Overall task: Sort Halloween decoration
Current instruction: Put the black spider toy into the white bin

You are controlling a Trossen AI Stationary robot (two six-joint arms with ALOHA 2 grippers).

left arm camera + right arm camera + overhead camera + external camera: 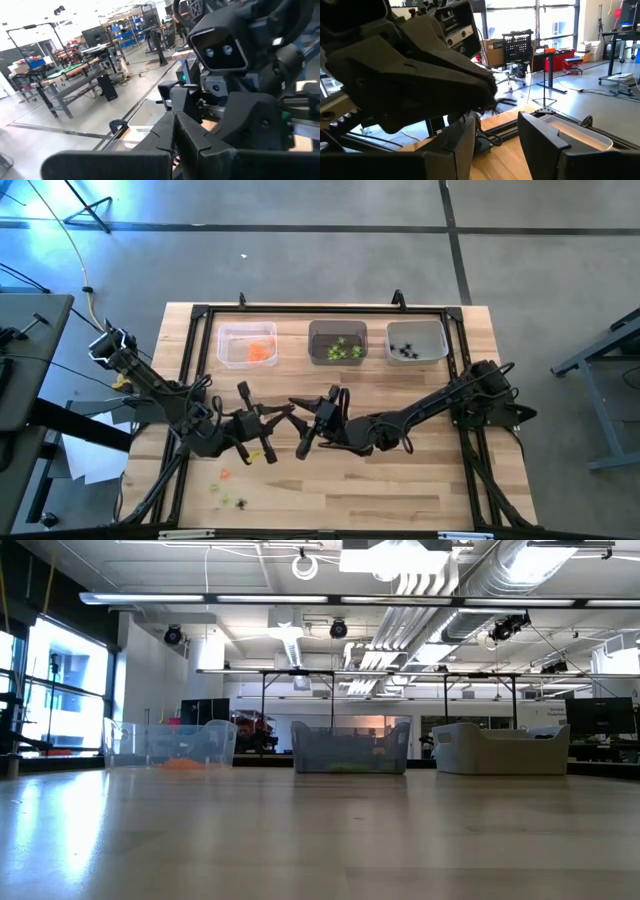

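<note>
Overhead, both arms meet mid-desk [420, 490]. The left gripper [285, 412] has its fingers [200, 145] pressed together, holding a black spider. The right gripper [300, 405], just beside it, has fingers [545, 135] spread. Sorted trinkets lie in three bins: orange [261, 352], green [343, 350], black spiders [405, 351]. A few unsorted trinkets [226, 490] remain near the desk's front-left edge.

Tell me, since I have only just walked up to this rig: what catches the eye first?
Two dark arms meet nose to nose at mid-table, the left gripper shut and the right gripper open. Behind them three small translucent bins line the far edge: orange trinkets in the left, lime-green ones in the middle, black spiders in the right. A few unsorted trinkets lie near the front-left corner.
</note>
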